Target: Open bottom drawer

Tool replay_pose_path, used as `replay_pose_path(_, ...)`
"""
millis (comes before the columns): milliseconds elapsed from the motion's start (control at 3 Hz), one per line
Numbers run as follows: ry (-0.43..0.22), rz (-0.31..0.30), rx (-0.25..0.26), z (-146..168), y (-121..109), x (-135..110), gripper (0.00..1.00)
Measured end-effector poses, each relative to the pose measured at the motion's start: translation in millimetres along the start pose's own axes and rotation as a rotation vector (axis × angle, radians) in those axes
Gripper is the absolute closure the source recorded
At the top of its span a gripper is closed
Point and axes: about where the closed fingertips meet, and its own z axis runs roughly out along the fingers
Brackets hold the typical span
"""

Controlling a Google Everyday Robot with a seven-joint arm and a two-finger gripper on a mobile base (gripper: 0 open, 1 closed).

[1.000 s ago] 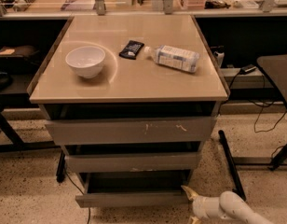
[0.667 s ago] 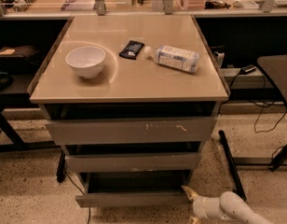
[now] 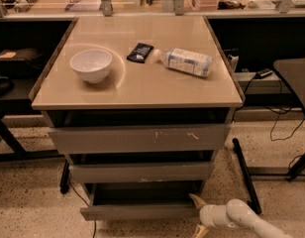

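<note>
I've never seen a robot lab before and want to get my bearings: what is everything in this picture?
cabinet: one, beige top, centre
bowl: one, white, left on the top
packet: one, black, top's middle, toward the back
bottle: one, clear plastic, lying on its side right of the packet
top drawer: one, grey, scratched front, under the top
middle drawer: one, grey, below it
bottom drawer: one, grey, lowest, pulled partly out
side table: one, dark, right edge
gripper: one, pale, by the bottom drawer's right front corner
arm: one, white, bottom right
</note>
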Motion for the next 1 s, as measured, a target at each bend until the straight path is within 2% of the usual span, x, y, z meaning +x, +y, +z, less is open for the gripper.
replay_pose_path(333, 0.029, -0.024, -0.012, 34.2, -24.1, -3.3, 0.0)
replay_pose_path(667, 0.029, -0.026, -0.014, 35.6, -24.4, -4.4, 0.0)
replay_pose_path(1000, 0.028, -0.026, -0.014, 35.6, -24.3, -4.4, 0.19)
